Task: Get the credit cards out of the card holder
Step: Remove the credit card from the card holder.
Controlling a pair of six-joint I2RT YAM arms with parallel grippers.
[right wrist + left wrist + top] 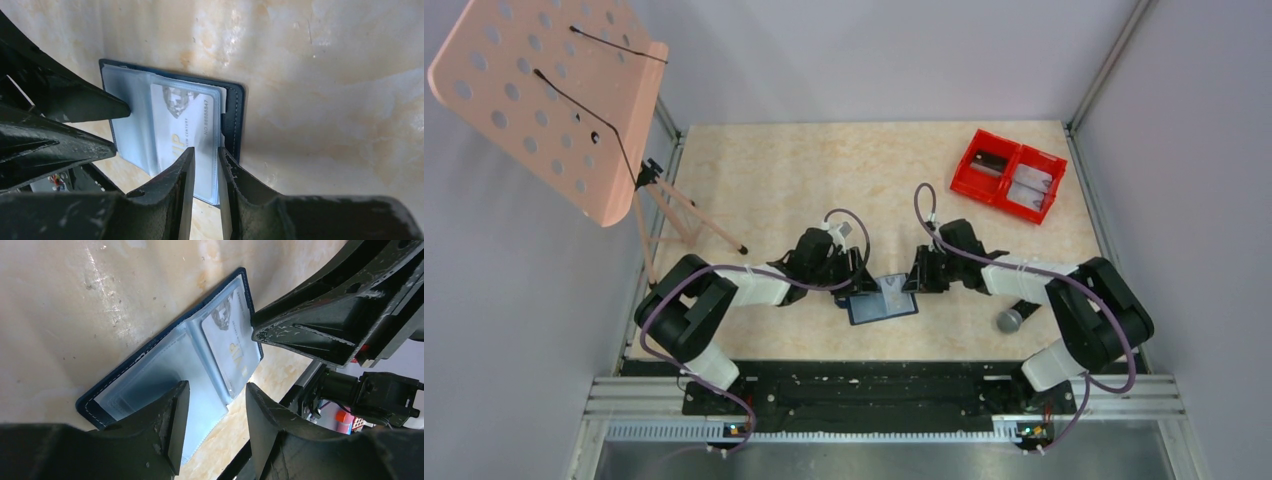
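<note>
Left claw [215, 396] open astride the wallet [150, 375]. Right claw [205, 153] nearly closed at the card [182, 125] (grip unclear). Risk: an unpinned wallet lifts along with the card.

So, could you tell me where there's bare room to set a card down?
Free: the far middle, between the music stand's legs and the red bin. Crowded: around the card holder, where the left gripper and right gripper meet, and by the grey-headed microphone.

Bright, even overhead light casts only faint shadows, yet in both wrist views glare streaks the glossy table [75, 300] and sheens the plastic of the wallet [135, 130], while the near fingers [162, 437] loom dark and blurred.
</note>
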